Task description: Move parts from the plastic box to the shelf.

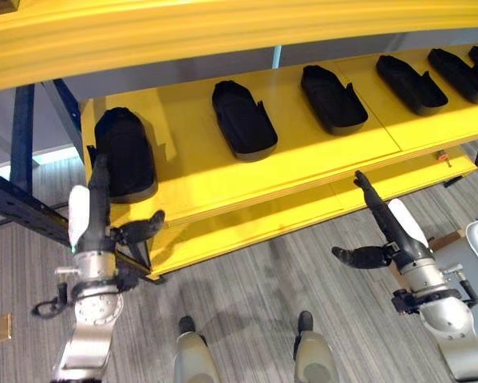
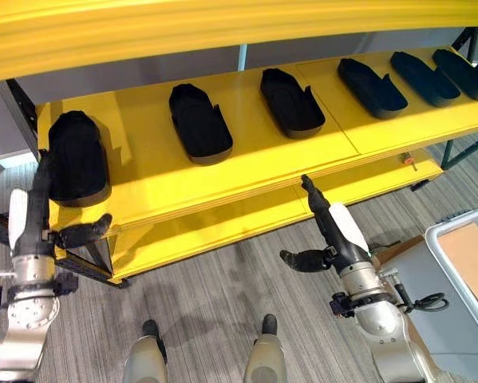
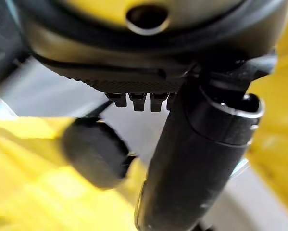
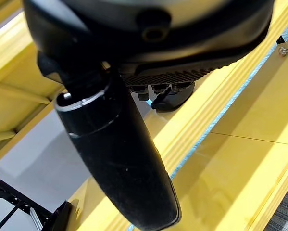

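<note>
Black, boat-shaped hollow parts (image 1: 244, 120) along the yellow shelf (image 1: 302, 155); each robot hand (image 1: 103, 215) (image 1: 382, 231) straight-fingered, empty.

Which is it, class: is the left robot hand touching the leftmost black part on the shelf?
Cannot tell. In the left eye view the left robot hand overlaps the leftmost black part on the shelf, with no plain contact or gap.

The yellow shelf (image 1: 302, 152) has smooth, painted-looking boards with a slight sheen, carried on dark blue metal uprights (image 1: 21, 136). The black moulded parts (image 1: 243, 120) lying on it look like matt plastic. The grey floor (image 1: 246, 295) shows a streaked, wood-grain-like pattern. The pale grey plastic box (image 2: 450, 263) looks smooth, holding a flat brown cardboard-like sheet (image 2: 472, 259).
</note>
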Controlling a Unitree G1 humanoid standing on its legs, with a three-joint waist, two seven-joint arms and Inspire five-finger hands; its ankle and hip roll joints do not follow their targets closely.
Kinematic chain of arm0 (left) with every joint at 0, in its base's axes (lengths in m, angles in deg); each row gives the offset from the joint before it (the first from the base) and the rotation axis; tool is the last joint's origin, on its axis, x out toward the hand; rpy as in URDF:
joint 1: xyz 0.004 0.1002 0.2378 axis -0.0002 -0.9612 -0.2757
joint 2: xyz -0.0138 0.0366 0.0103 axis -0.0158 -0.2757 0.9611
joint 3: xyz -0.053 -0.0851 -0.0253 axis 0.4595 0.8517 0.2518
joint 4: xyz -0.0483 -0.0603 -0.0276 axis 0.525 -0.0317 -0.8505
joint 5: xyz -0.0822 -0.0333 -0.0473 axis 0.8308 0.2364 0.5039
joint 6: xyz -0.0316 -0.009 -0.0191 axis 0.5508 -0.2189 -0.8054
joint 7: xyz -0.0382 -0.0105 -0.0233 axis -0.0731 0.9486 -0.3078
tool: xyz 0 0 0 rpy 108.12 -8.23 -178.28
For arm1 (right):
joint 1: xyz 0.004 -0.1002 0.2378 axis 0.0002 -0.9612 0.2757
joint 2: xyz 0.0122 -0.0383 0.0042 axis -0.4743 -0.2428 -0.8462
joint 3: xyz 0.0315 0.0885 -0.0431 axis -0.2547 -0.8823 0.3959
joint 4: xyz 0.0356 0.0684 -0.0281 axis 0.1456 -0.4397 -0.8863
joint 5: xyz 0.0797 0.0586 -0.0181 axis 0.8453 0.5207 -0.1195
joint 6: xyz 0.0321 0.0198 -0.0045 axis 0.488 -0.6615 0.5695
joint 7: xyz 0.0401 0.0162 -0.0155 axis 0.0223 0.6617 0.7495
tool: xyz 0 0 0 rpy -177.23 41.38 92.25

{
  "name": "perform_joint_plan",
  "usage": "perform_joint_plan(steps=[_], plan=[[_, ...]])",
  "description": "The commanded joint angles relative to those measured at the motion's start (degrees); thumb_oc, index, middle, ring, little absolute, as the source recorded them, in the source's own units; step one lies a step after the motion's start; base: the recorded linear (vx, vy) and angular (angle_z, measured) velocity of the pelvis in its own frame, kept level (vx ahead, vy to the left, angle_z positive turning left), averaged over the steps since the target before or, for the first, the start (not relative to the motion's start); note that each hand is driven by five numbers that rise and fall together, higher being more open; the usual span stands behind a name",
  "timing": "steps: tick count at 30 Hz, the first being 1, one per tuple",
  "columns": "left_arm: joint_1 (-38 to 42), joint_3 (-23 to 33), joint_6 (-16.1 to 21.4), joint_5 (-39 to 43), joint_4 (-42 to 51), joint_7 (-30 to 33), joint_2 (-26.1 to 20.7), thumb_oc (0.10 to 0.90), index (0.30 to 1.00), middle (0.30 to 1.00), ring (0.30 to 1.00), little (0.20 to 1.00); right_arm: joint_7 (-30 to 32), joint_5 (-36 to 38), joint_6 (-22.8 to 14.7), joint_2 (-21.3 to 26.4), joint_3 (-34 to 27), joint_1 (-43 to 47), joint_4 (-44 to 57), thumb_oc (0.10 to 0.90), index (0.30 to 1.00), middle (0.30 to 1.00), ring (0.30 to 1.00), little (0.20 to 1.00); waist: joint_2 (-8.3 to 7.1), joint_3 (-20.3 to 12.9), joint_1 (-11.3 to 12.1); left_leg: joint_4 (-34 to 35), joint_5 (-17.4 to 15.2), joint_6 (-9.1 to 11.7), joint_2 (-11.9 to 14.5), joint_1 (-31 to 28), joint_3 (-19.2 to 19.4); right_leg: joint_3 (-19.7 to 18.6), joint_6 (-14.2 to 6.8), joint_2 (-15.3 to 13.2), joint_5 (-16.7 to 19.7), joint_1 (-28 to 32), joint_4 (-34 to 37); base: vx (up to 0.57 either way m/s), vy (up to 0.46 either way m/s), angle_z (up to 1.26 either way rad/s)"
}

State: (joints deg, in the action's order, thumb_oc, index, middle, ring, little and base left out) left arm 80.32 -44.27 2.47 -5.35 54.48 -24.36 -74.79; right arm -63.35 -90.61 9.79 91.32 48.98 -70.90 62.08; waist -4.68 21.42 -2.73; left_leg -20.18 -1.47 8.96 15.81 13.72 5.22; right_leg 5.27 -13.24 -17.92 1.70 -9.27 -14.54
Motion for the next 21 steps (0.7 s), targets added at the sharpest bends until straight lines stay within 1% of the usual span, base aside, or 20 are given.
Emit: perform_joint_plan(steps=[1, 2, 4, 7, 9, 14, 21], plan=[[1.9, 1.4, 5.6, -6.7, 4.2, 3.9, -5.0, 0.900, 1.000, 1.000, 1.000, 1.000, 3.7, 1.4, -5.9, 0.5, -3.8, 2.9, 6.8, 0.900, 1.000, 1.000, 1.000, 1.000, -1.90, -3.6, 0.6, 2.5, 4.0, -0.7, -0.5, 0.0, -0.7, -0.2, 2.2, 1.3, -0.6, 0.0, -2.9, 0.00, 0.000, 0.00], [0.3, 1.4, 5.6, -7.0, 3.9, 3.6, -4.7, 0.900, 1.000, 1.000, 1.000, 1.000, 3.9, 1.3, -6.0, 0.4, -4.2, 2.6, 6.9, 0.900, 1.000, 1.000, 1.000, 1.000, -1.92, -3.5, 0.7, 2.6, 4.1, -0.8, -0.5, 0.1, -0.7, -0.1, 2.2, 1.3, -0.7, -0.1, -3.0, 0.00, 0.000, 0.00], [-2.1, 0.7, 5.0, -12.4, 3.3, 3.7, -6.6, 0.900, 1.000, 1.000, 1.000, 1.000, 4.7, 1.2, -6.0, 0.6, -4.5, 2.4, 7.0, 0.900, 1.000, 1.000, 1.000, 1.000, -1.91, -3.3, 1.0, 2.5, 4.2, -0.8, -0.5, 0.3, -0.9, 0.3, 2.2, 1.3, -0.8, -0.2, -3.1, 0.00, 0.000, 0.00], [-2.8, 0.3, 5.2, -12.8, 2.9, 3.6, -6.6, 0.900, 1.000, 1.000, 1.000, 1.000, 4.9, 1.2, -6.1, 0.5, -4.6, 2.3, 6.9, 0.900, 1.000, 1.000, 1.000, 1.000, -1.97, -3.3, 1.1, 2.5, 4.2, -0.9, -0.5, 0.4, -1.0, 0.3, 2.2, 1.3, -0.9, -0.3, -3.2, 0.00, -0.004, 0.02], [-4.6, -0.4, 4.8, -15.3, 0.9, 3.9, -7.3, 0.900, 1.000, 1.000, 1.000, 1.000, 6.0, 1.0, -6.3, 0.6, -4.9, 2.2, 6.7, 0.900, 1.000, 1.000, 1.000, 1.000, -2.10, -3.2, 1.5, 2.5, 4.2, -1.0, -0.5, 0.5, -1.2, 0.6, 2.3, 1.4, -0.9, -0.3, -3.3, 0.00, -0.014, 0.13], [-4.5, -1.4, 4.3, -17.4, -1.0, 3.9, -8.0, 0.900, 1.000, 1.000, 1.000, 1.000, 6.7, 0.5, -6.3, 0.8, -5.1, 2.2, 6.6, 0.900, 1.000, 1.000, 1.000, 1.000, -2.30, -3.3, 1.6, 2.6, 4.1, -1.1, -0.6, 0.6, -1.3, 0.8, 2.2, 1.3, -0.9, -0.2, -3.3, 0.00, 0.001, 0.05], [-1.3, -4.7, 3.0, -20.1, -6.2, 4.5, -8.3, 0.900, 1.000, 1.000, 1.000, 1.000, 7.6, 0.2, -6.3, 0.8, -4.7, 2.9, 6.1, 0.900, 1.000, 1.000, 1.000, 1.000, -2.83, -3.5, 1.5, 2.3, 4.0, -1.2, -0.8, 1.0, -1.4, 0.6, 2.2, 1.1, -0.9, -0.8, -3.5, 0.00, 0.000, 0.00]])
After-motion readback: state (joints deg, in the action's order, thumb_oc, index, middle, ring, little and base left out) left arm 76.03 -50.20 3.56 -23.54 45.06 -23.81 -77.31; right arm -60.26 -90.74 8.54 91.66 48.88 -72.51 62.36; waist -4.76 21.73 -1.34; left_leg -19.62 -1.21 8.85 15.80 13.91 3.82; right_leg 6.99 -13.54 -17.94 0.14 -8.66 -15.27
